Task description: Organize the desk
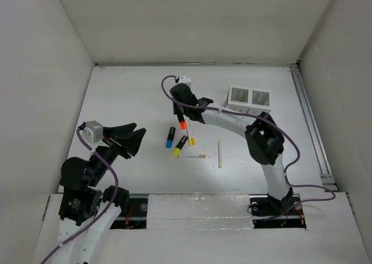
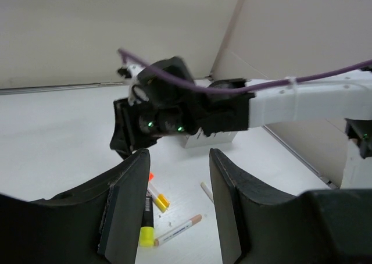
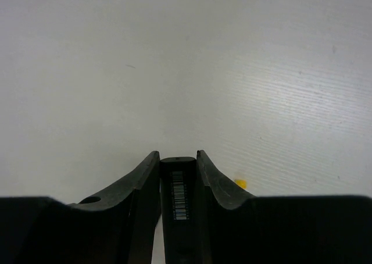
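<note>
While the left arm hangs back over the left side of the tabletop point(image 1: 128, 95), the right arm reaches far across it, past the middle.

Right hand point(image 1: 176, 107): clenched on a black-bodied highlighter point(image 3: 179, 199). The wrist view shows a barcode label between the two fingers. In the top view an orange cap pokes out on the near side of the hand. Cannot tell whether the cap touches the surface.

Left hand point(image 1: 138, 131): released, jaws spread wide with nothing between them. It sits above the surface and points toward the cluster of pens.

Loose items lie near the middle of the tabletop, just on the near side of the right hand:
- blue-capped highlighter point(image 1: 170, 138), leftmost
- black highlighter with yellow cap point(image 1: 180, 144), just beside the blue one
- yellow-tipped marker point(image 1: 190, 138), just right of those
- thin white pen with a brownish end point(image 1: 193, 156), lying crosswise, nearest the arm bases
- pale stick-like pen point(image 1: 220, 153), apart to the right, lying front to back

White two-compartment pen holder point(image 1: 249, 96): stands toward the far right. The right forearm passes just in front of it.

Thin metal rail point(image 1: 311, 124): runs along the right edge. Tall white wall panels enclose the left, far and right sides.
</note>
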